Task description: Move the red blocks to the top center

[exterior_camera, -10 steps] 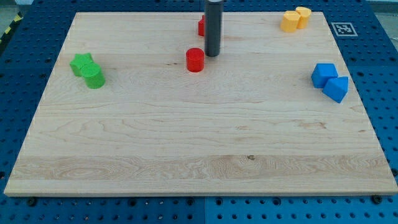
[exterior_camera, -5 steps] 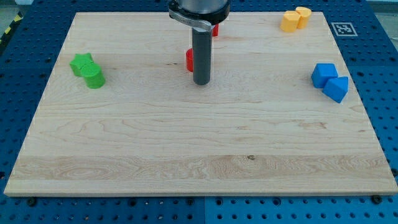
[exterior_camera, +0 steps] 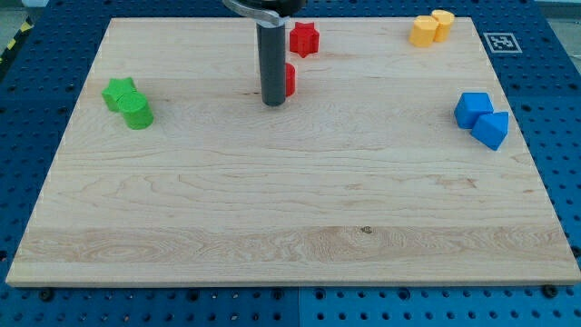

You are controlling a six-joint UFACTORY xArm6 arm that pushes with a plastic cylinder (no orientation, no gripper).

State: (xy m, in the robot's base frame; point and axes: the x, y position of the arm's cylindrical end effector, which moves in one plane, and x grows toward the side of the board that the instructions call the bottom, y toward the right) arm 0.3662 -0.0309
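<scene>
Tool, a bare rod holding nothing: my tip [exterior_camera: 273,103] lies just left-near of the red cylinder [exterior_camera: 290,79]; red star [exterior_camera: 304,38] farther right.

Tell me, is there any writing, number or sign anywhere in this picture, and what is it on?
No readable words or numbers anywhere.
One sign only: a black-and-white square code marker at the view's top right, beside the wooden board; it carries a pattern, not text.
The blocks and my tip bear no labels.
</scene>
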